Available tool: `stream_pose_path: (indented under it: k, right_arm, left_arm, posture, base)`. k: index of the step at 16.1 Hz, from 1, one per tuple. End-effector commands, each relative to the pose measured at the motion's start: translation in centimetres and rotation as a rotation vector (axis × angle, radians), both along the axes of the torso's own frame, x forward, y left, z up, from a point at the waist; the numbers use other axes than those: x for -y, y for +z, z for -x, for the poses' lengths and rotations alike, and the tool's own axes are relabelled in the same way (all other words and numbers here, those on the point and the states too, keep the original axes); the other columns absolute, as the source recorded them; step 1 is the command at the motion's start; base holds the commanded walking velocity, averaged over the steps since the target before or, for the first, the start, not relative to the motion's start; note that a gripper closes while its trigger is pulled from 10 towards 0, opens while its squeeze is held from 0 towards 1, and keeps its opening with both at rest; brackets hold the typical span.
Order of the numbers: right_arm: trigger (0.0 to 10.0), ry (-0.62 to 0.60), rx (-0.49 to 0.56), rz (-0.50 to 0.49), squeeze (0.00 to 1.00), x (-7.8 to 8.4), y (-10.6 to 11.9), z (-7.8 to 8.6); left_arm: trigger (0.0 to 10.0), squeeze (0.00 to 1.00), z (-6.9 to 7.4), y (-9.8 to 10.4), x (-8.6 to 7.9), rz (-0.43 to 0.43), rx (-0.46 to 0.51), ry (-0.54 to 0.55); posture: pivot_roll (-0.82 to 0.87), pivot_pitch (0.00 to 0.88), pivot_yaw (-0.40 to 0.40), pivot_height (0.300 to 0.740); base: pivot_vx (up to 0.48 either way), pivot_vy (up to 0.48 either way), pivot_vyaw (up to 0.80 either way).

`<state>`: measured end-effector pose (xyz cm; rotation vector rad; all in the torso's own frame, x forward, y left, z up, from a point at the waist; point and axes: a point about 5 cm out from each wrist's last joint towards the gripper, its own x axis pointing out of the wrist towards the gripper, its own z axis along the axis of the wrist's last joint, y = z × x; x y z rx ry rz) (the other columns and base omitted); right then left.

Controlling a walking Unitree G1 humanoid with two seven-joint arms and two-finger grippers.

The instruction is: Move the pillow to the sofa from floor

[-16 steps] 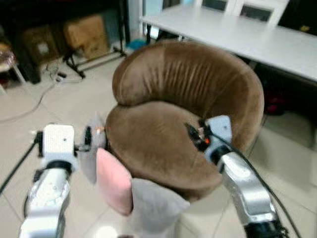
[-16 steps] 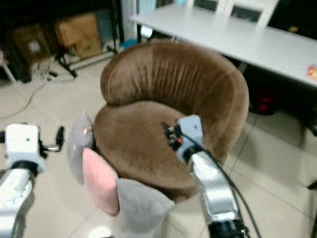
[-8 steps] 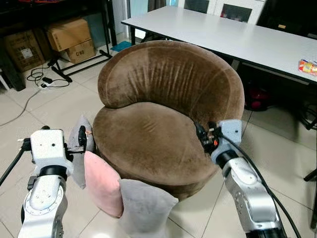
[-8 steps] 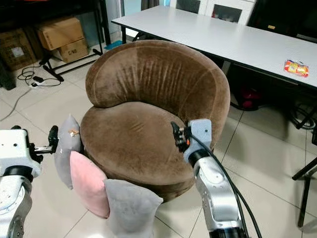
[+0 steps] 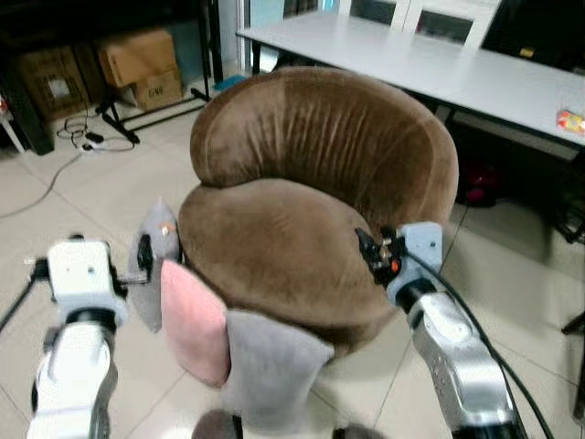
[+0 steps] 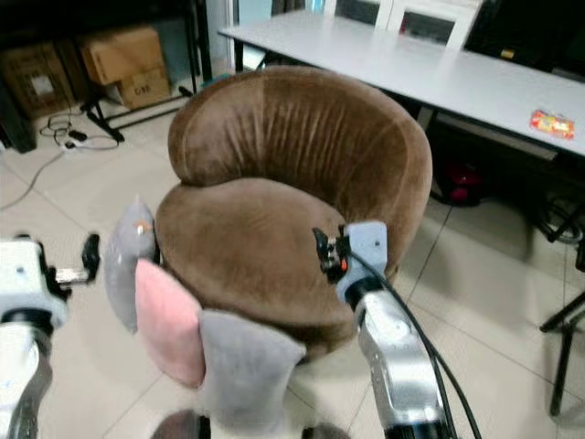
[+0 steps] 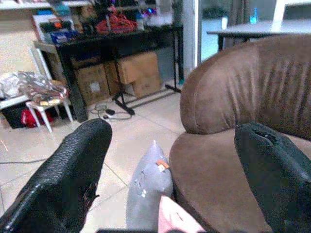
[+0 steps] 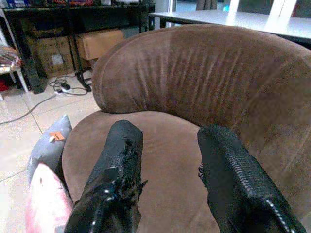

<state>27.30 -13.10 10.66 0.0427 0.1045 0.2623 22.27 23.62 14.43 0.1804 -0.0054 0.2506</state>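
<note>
Three pillows, grey pillow (image 5: 154,265), pink pillow (image 5: 194,320) and another grey one (image 5: 270,370), sit on the floor against the brown sofa (image 5: 311,210). Left hand (image 7: 170,170) is spread wide, empty; right hand (image 8: 167,179) released over the seat.

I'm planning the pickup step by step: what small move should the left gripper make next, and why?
Probably ease the left gripper forward and down onto the grey pillow. Its fingers are spread wide, holding nothing, with that pillow standing between them beside the pink pillow, leaning on the brown sofa.
</note>
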Motion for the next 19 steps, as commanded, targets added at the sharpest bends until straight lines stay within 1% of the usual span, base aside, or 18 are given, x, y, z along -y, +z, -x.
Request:
stream_pose_path:
  k: [1,2,3,4,5,8,10,13,17,19]
  right_arm:
    - [10.0,-0.017,0.005,0.020,0.00,0.5,0.2,-0.3]
    - [10.0,-0.023,0.006,0.017,0.00,0.6,0.4,-0.4]
    - [10.0,-0.029,0.009,0.015,0.00,0.7,0.6,-0.5]
    - [10.0,-0.027,0.013,0.025,0.00,0.9,0.7,-0.6]
    - [10.0,-0.025,0.010,0.033,0.00,1.0,0.6,-0.6]
    - [10.0,-0.014,-0.008,0.041,0.00,1.0,0.3,-0.4]
    - [10.0,-0.007,-0.016,0.045,0.00,0.9,0.3,-0.4]
    - [10.0,0.012,-0.024,0.056,0.00,0.6,0.1,-0.5]
    - [10.0,0.016,-0.028,0.064,0.00,0.5,0.1,-0.8]
    - [10.0,0.017,-0.027,0.083,0.00,0.5,0.1,-0.8]
  left_arm:
    - [10.0,0.00,-0.7,0.7,-0.3,0.004,0.023,0.007]
    - [10.0,0.00,-1.0,1.2,-0.3,-0.013,0.032,-0.014]
    - [10.0,0.00,-1.4,1.6,-0.1,-0.036,0.035,-0.066]
    - [10.0,0.00,-1.5,1.6,0.1,-0.041,0.025,-0.109]
    - [10.0,0.00,-1.2,1.0,0.4,-0.038,0.000,-0.127]
    - [10.0,0.00,0.2,-1.0,0.7,-0.053,-0.050,-0.109]
    - [10.0,0.00,0.9,-1.6,0.9,-0.049,-0.068,-0.119]
    - [10.0,0.00,1.5,-1.9,1.0,-0.031,-0.071,-0.108]
    - [10.0,0.00,1.8,-1.9,1.1,-0.021,-0.061,-0.102]
    - [10.0,0.00,1.8,-1.9,1.2,-0.020,-0.060,-0.107]
  posture:
    - [0.05,0.000,-0.049,0.632]
    - [0.05,0.000,-0.050,0.632]
    - [0.05,0.000,-0.050,0.632]
    - [0.05,0.000,-0.043,0.632]
    - [0.04,0.000,-0.043,0.632]
    - [0.04,0.000,-0.056,0.632]
    - [0.05,0.000,-0.067,0.632]
    - [0.06,0.000,-0.081,0.632]
    - [0.07,0.000,-0.089,0.632]
    - [0.07,0.000,-0.089,0.632]
  base:
    - [0.000,0.000,0.00]
    - [0.000,0.000,0.00]
    - [0.000,0.000,0.00]
    - [0.000,0.000,0.00]
    - [0.000,0.000,0.00]
    - [0.000,0.000,0.00]
    - [0.000,0.000,0.00]
    - [0.000,0.000,0.00]
    - [0.277,0.000,0.00]
    - [0.300,0.000,0.00]
